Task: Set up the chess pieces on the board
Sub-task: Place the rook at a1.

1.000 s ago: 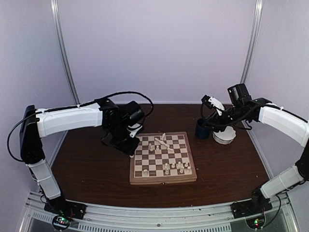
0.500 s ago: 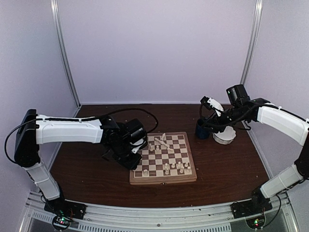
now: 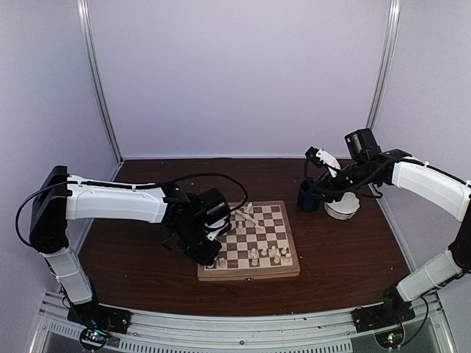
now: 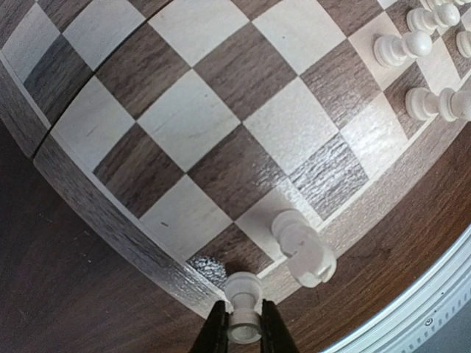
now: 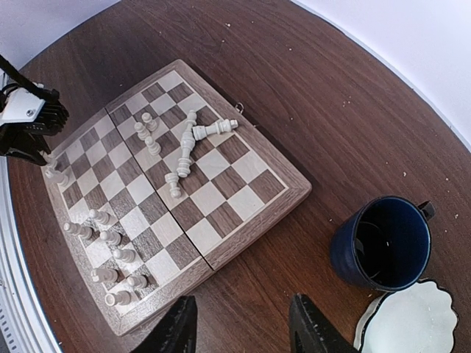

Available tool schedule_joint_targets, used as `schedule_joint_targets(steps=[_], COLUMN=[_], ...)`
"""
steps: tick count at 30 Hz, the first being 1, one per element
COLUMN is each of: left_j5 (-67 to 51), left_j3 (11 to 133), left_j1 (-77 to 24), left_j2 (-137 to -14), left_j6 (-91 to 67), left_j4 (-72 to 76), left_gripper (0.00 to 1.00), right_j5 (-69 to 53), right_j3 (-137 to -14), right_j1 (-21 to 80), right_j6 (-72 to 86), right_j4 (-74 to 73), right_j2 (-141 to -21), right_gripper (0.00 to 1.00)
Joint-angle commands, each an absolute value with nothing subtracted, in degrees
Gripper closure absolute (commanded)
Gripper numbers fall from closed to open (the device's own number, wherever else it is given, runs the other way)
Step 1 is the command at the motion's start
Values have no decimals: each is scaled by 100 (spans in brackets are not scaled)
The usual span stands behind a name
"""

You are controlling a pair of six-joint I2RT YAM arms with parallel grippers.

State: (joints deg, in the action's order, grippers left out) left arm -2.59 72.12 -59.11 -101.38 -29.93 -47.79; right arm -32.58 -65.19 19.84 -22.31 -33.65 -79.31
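The wooden board (image 3: 291, 254) lies mid-table, also in the left wrist view (image 4: 184, 125) and right wrist view (image 5: 276, 195). Cream chess pieces stand along its near edge (image 3: 268, 255); several lie tipped near its far middle (image 3: 249, 215), (image 5: 193, 140). My left gripper (image 4: 243, 331) is shut on a small cream piece (image 4: 243, 305), holding it over the board's near-left corner, next to a standing piece (image 4: 302, 246). In the top view the left gripper (image 3: 213, 257) is at that corner. My right gripper (image 5: 239, 331) is open and empty above the table right of the board; in the top view it (image 3: 315, 158) hovers high.
A dark blue mug (image 3: 308, 196) stands right of the board, also in the right wrist view (image 5: 383, 243). A white scalloped bowl (image 3: 343, 207) sits beside it, its edge in the right wrist view (image 5: 405, 320). The table's near edge has a metal rail (image 3: 243, 327).
My left arm has swung from partway along the board's left side down to the near-left corner. The right arm has hardly moved.
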Motion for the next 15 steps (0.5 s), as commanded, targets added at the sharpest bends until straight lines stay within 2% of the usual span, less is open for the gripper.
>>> schedule_joint_targets(steps=[1, 15], left_j5=[-329, -87], left_j3=[7294, 7319], left_j1=[-5955, -5958], left_j2=[-10227, -10360], left_j6=[-2996, -3032], left_j4=[-4663, -4662], left_gripper=[92, 88], right_j5=[-3313, -3322], right_j3=[-6504, -6504], right_j1=[1960, 1965], right_j6=[-2276, -2279], right_j4=[-3380, -3393], right_j2=[-7989, -7963], right_gripper=[54, 54])
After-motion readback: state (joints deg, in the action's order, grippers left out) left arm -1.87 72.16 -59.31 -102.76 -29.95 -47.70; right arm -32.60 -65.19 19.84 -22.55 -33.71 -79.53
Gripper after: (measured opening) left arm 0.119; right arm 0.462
